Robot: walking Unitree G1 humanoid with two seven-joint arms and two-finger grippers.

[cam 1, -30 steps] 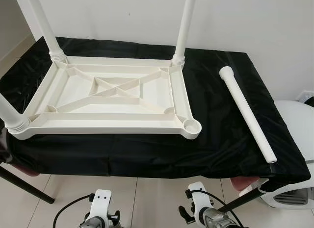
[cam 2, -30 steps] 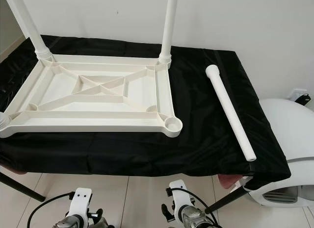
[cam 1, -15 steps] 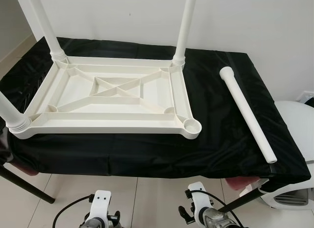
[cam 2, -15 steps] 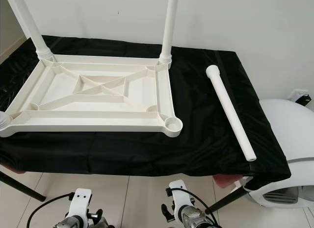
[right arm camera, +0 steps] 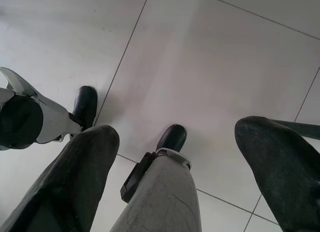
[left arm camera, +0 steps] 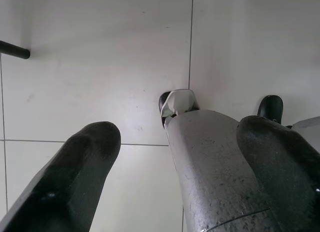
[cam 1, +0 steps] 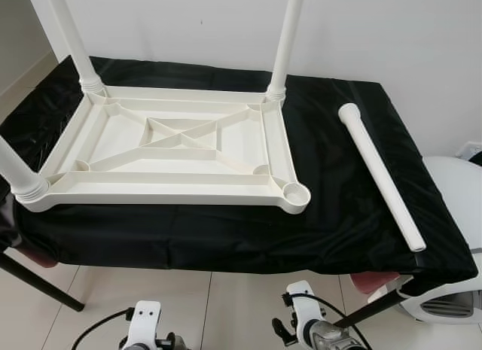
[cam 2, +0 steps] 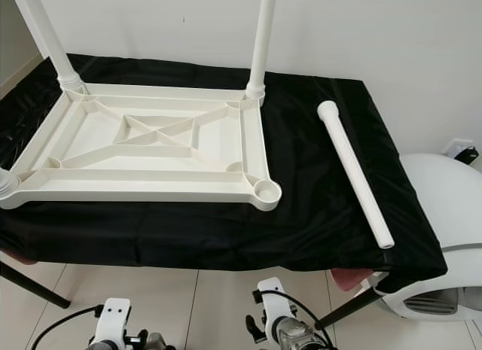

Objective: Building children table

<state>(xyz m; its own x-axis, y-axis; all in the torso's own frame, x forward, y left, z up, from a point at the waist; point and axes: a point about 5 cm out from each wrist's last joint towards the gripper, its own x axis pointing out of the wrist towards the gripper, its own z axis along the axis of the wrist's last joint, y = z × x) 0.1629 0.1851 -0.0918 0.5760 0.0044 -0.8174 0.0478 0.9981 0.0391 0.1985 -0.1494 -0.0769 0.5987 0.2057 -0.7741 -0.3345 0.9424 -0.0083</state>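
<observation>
— Black cloth covers the tabletop (cam 1: 331, 214); what lies on it?

— An upside-down white plastic children's table (cam 1: 177, 150) with three white legs (cam 1: 285, 41) standing up from its corners. Its near right socket (cam 1: 296, 192) is bare, and a loose white plastic leg (cam 1: 380, 175) lies apart to the right.

— And the arms?

— Both hang low over the pale tiled floor (right arm camera: 210, 57). Left gripper (left arm camera: 175, 157) and right gripper (right arm camera: 175, 162) have their fingers spread apart, holding nothing.

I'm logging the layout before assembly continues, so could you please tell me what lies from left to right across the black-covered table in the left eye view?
near-left fitted leg → far-left fitted leg → upturned white tabletop → far-right fitted leg → empty corner socket → loose leg lying on the black cloth.
</observation>
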